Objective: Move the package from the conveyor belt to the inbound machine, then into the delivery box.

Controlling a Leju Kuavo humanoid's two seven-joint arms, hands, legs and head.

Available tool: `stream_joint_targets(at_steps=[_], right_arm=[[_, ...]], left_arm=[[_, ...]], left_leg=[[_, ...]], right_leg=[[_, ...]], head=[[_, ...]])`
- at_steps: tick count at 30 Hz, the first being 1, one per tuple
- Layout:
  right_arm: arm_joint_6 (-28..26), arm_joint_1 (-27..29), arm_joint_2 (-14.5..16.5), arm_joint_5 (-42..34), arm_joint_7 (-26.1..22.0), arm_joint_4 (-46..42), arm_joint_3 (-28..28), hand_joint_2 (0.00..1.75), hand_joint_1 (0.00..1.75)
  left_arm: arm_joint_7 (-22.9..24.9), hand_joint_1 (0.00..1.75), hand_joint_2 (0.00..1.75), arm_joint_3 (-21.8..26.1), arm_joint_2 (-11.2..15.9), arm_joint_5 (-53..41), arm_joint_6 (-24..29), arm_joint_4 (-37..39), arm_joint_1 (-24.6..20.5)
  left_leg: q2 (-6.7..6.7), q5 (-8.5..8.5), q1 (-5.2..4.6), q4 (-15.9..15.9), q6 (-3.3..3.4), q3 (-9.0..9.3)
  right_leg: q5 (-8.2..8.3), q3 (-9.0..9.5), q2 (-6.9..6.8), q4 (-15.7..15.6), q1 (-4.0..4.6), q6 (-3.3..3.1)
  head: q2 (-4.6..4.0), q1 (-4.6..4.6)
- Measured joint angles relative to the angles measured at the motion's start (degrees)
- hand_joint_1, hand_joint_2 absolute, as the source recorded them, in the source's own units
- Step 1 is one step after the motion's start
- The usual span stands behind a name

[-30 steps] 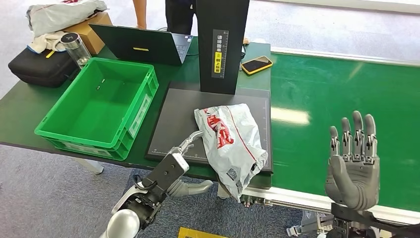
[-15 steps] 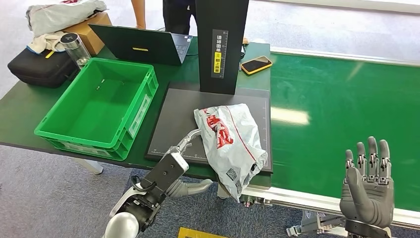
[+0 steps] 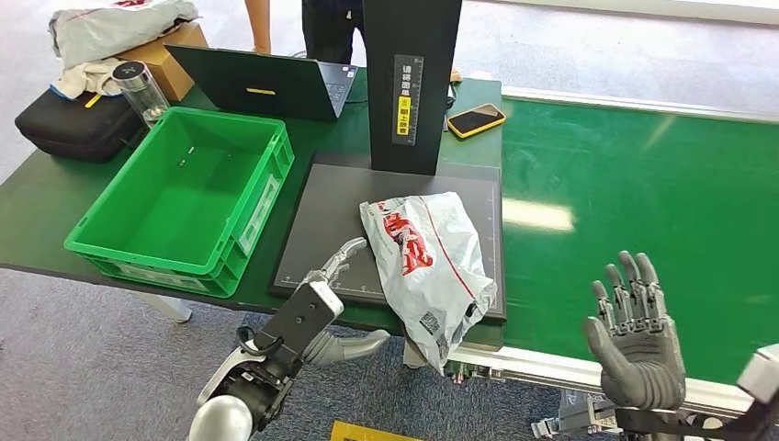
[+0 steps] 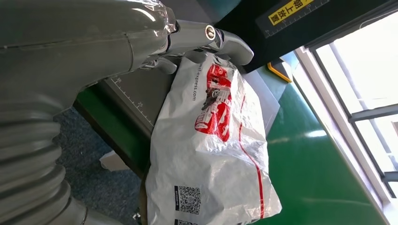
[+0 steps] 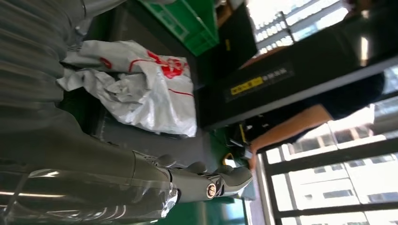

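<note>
The package [image 3: 430, 266] is touched at its near edge by the left hand [image 3: 333, 276], fingers extended; the right hand [image 3: 636, 342] is held open, well apart.

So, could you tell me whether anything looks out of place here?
The crumpled white plastic package lies askew on the black scanner platform, its lower end drooping past the platform's front edge, over the table's edge.

The white package [image 4: 213, 154] with red print and a QR code lies on the dark scanner mat [image 4: 141, 91], overhanging its edge. The left hand [image 4: 206, 40] reaches its top at 12 o'clock, fingertips touching it. Green belt [image 4: 324, 173] sits at 4 o'clock.
</note>
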Motion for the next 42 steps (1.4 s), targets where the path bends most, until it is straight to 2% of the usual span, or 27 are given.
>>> stream_joint_targets(at_steps=[4,11,21,28,42], right_arm=[[2.20,-0.85,-0.25,3.53,3.05,2.86,0.67,1.75,0.00],[2.46,-1.98,-1.35,5.69,6.48,7.62,2.70,1.75,0.00],[3.94,-1.69,-1.40,7.22,7.78,9.09,3.03,1.75,0.00],[4.17,-2.91,-1.47,7.48,7.23,10.81,3.92,1.75,0.00],[2.39,-3.69,-2.41,6.61,6.37,12.45,5.18,1.75,0.00]], left_arm=[[1.26,0.00,1.75,0.31,0.01,-0.38,0.69,-1.22,0.98],[2.58,0.00,1.75,1.71,0.01,-1.83,1.43,-3.44,2.60],[3.44,0.00,1.75,1.58,-0.28,-10.49,1.53,-3.99,1.04],[3.45,0.00,1.75,-4.97,-2.48,-17.56,2.86,3.28,-5.56],[3.27,0.00,1.75,-16.12,-5.68,-19.63,2.87,13.91,-13.97]], left_leg=[[0.00,0.00,0.00,-0.01,0.00,0.00],[0.00,0.00,0.00,0.00,0.00,0.00],[0.00,0.00,0.00,0.00,0.00,0.01],[0.00,0.01,-0.02,0.03,0.01,0.01],[0.00,0.00,-0.02,0.03,0.01,0.00]], right_leg=[[0.00,0.01,0.00,0.00,0.00,0.00],[0.00,-0.01,0.00,0.00,0.00,0.00],[0.00,-0.01,0.00,0.00,-0.01,0.00],[0.03,0.01,0.00,0.00,-0.04,0.02],[0.03,-0.02,0.01,0.00,-0.03,0.01]], head=[[0.01,-0.01],[0.00,-0.01],[0.01,-0.01],[0.01,0.01],[-0.01,0.00]])
